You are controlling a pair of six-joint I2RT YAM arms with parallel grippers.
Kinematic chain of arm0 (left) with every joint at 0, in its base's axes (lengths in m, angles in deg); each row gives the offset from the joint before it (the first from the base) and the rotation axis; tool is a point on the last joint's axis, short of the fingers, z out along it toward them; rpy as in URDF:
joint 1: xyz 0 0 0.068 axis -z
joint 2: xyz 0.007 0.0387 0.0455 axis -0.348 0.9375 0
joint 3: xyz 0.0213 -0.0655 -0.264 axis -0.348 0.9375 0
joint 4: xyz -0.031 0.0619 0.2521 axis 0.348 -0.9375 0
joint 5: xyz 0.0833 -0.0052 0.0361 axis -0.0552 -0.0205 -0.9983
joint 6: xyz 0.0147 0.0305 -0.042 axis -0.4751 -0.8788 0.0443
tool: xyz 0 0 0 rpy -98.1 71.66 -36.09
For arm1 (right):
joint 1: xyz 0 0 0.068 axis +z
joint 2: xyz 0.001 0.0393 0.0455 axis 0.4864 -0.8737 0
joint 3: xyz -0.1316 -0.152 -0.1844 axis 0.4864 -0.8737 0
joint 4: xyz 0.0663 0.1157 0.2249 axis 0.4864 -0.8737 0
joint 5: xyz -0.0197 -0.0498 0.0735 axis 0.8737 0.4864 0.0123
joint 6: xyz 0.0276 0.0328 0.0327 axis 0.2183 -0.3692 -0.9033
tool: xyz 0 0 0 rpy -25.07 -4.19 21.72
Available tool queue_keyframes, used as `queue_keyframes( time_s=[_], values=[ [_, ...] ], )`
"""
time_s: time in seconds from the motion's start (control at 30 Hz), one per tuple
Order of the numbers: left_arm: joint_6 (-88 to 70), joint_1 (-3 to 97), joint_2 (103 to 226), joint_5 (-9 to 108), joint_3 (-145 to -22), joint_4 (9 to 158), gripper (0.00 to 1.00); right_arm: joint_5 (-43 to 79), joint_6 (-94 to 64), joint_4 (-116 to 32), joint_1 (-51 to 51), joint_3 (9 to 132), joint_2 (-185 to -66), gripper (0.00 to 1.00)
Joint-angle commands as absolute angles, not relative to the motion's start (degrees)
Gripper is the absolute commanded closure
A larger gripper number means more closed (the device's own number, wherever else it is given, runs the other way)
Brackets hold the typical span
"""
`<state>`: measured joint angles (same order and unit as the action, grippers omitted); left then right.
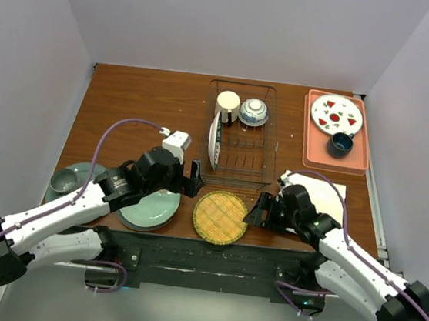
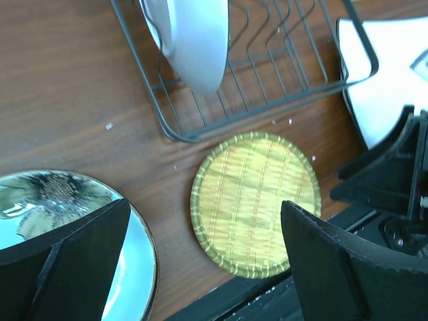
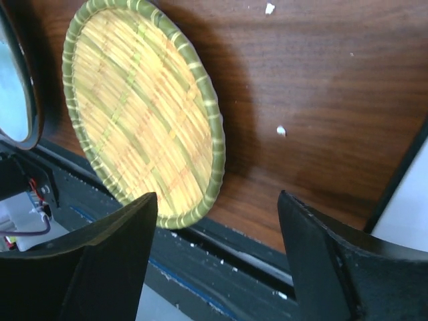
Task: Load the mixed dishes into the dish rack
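The dish rack [image 1: 241, 132] holds a cream mug [image 1: 227, 104], a blue-white bowl [image 1: 253, 112] and an upright white plate with a dark rim [image 1: 215, 141] [image 2: 194, 40]. A pale green flower plate [image 1: 149, 206] [image 2: 53, 200] lies on a teal-blue plate at the near left. The white square plate [image 1: 323, 190] [image 2: 388, 80] lies partly under my right arm. My left gripper [image 1: 195, 180] [image 2: 200, 261] hangs open between the flower plate and a woven tray, holding nothing. Right of that tray, my right gripper [image 1: 255, 210] [image 3: 214, 257] is open and empty.
A round yellow-green woven tray [image 1: 220, 217] [image 2: 254, 200] [image 3: 140, 114] lies at the near edge in front of the rack. A grey-green plate with a small cup [image 1: 69, 181] sits far left. A pink tray [image 1: 360, 150] at the back right carries a red-marked white plate [image 1: 336, 115] and dark blue cup [image 1: 340, 144].
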<state>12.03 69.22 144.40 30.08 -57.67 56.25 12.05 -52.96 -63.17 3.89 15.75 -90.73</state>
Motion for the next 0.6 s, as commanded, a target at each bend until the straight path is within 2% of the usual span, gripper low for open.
queue_keyframes(
  time_s=[0.0, 0.07, 0.37, 0.4, 0.57],
  values=[
    [13.3, 69.0, 144.9, 34.9, -53.8, 62.0, 0.00, 10.4, -53.0, -53.0, 3.9, 14.6, -96.3, 0.28],
    [12.8, 69.0, 145.5, 36.1, -51.2, 65.1, 0.00, 10.4, -52.9, -49.8, 3.9, 13.8, -98.7, 0.35],
    [13.7, 69.0, 150.4, 37.4, -48.1, 69.7, 0.00, 10.2, -54.2, -38.3, 3.9, 8.9, -104.5, 0.46],
    [14.0, 69.0, 150.6, 37.0, -48.0, 69.7, 0.00, 10.0, -54.2, -37.6, 3.9, 8.7, -105.9, 0.52],
    [14.7, 69.0, 149.2, 34.6, -46.7, 69.5, 0.00, 9.0, -54.3, -33.6, 3.9, 8.8, -110.3, 0.67]
  ],
)
